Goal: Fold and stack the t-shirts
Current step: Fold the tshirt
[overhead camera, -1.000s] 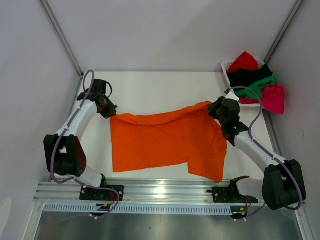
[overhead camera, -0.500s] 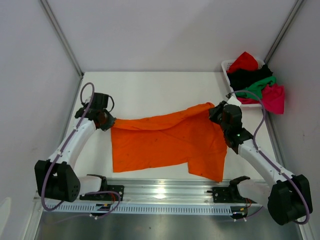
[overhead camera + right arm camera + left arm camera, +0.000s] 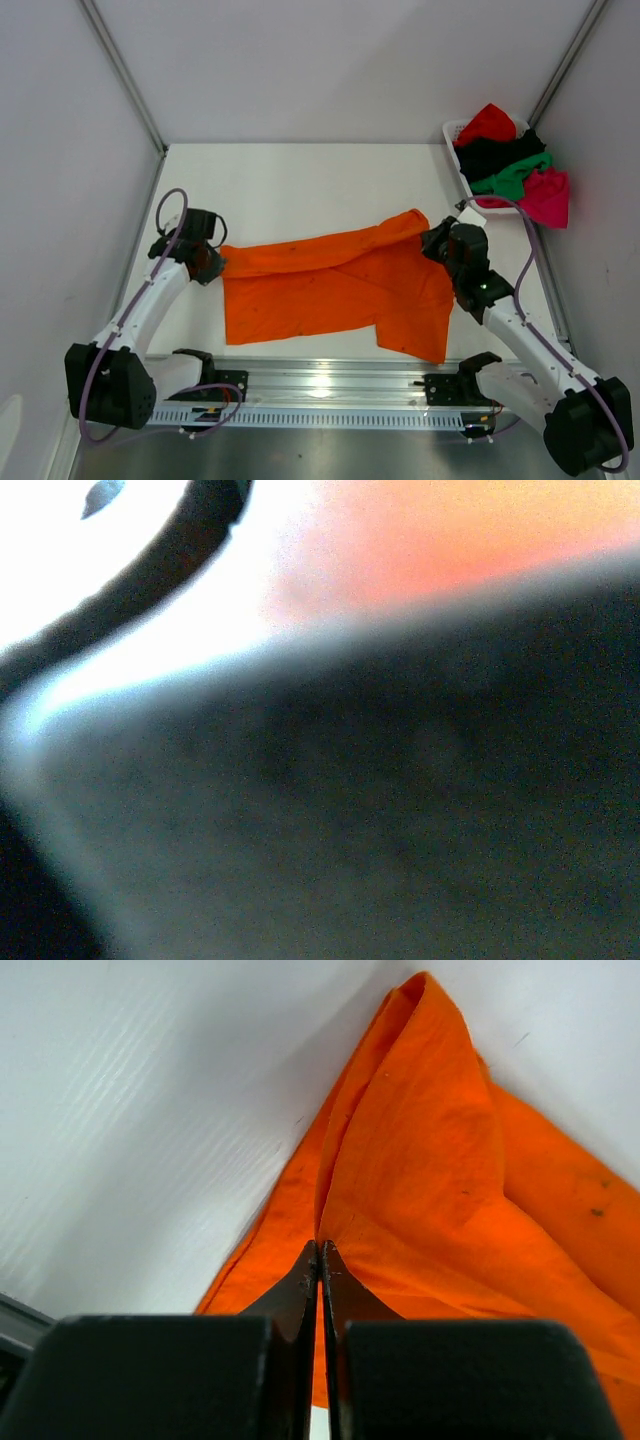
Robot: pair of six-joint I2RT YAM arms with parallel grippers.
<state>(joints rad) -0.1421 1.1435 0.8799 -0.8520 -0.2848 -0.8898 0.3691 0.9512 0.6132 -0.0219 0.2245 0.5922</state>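
Observation:
The bright orange t-shirt lies spread in the middle of the table, its far edge lifted and folded over toward the near side. My left gripper is shut on the shirt's far left corner; in the left wrist view the jaws pinch a fold of orange cloth. My right gripper holds the far right corner. The right wrist view is dark and blurred, with only an orange smear. The red, black, green and magenta-pink t-shirts lie heaped at the far right.
The white slatted basket holding the heap stands at the far right corner. White walls close in the table on three sides. A metal rail with the arm bases runs along the near edge.
Both grippers have pulled the shirt's far edge toward the near side, and the fold now lies lower over the shirt. Both arms have swung nearer.

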